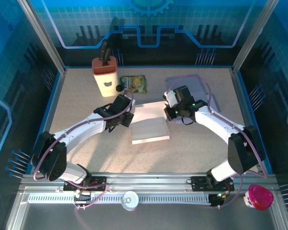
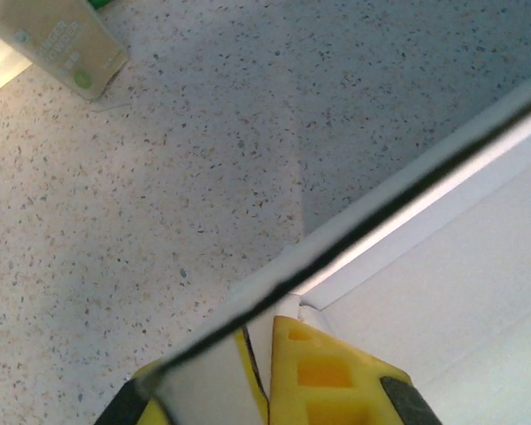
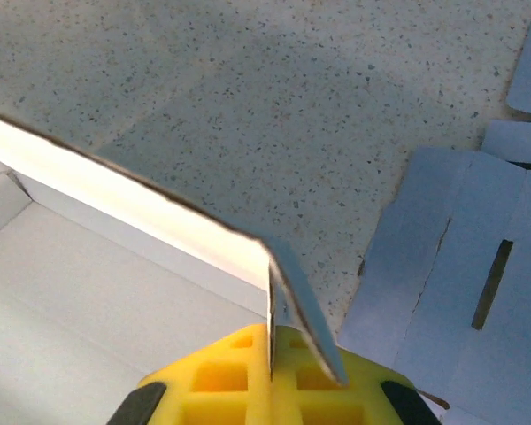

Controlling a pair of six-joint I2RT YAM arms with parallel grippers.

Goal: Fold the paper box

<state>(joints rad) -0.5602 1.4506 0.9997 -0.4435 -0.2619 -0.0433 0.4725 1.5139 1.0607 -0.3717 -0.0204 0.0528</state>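
Observation:
The white paper box (image 1: 149, 125) lies half formed at the table's middle, its walls partly raised. My left gripper (image 1: 129, 118) is at the box's left far corner. In the left wrist view its yellow fingers (image 2: 323, 372) are shut on a thin upright wall of the box (image 2: 460, 266). My right gripper (image 1: 169, 113) is at the right far corner. Seen from the right wrist, the gripper (image 3: 270, 343) is shut on a bent corner flap (image 3: 292, 283) that rises from the box's inside (image 3: 88, 266).
A flat unfolded box blank (image 1: 194, 88) lies at the back right, close beside the right gripper, also visible from the right wrist as a blank (image 3: 460, 283). A tan knife block (image 1: 105, 74) and a green snack bag (image 1: 134, 84) stand at the back left.

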